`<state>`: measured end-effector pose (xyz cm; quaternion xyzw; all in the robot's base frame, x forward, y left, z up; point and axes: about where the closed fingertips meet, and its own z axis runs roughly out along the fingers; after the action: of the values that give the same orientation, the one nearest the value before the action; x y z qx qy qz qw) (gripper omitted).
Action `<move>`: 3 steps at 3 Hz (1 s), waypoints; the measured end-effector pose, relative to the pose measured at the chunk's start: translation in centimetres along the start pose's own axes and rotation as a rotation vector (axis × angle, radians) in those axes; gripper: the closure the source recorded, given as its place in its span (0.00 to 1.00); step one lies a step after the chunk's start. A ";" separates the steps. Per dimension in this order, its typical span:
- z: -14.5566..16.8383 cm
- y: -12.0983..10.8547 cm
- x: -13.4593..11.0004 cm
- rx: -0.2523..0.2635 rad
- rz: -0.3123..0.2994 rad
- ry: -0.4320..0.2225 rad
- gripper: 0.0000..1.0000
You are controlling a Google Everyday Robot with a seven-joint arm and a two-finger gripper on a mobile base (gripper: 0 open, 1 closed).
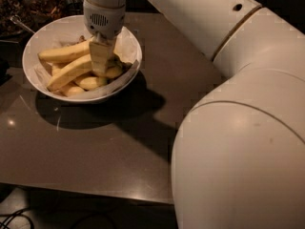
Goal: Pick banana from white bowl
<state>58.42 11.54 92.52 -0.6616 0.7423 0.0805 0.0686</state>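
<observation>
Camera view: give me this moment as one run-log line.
phase: at bowl | gripper: down inside white bowl, among bananas | bananas: lying in bowl, none lifted yet | bowl: on dark table

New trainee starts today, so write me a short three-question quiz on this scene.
1. True or false: the hand is down inside the white bowl.
2. What does the bowl hold? A) bananas B) apples C) cups
3. Fill in: the bowl stands on a dark ____.

Key: 1 true; 2 A; 3 table.
</observation>
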 end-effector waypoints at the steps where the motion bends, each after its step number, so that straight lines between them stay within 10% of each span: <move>1: -1.4 0.6 -0.4 0.048 -0.038 -0.050 1.00; 3: -5.8 4.3 0.4 0.100 -0.177 -0.158 1.00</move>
<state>54.15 10.39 98.20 -0.7119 0.6764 0.0890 0.1666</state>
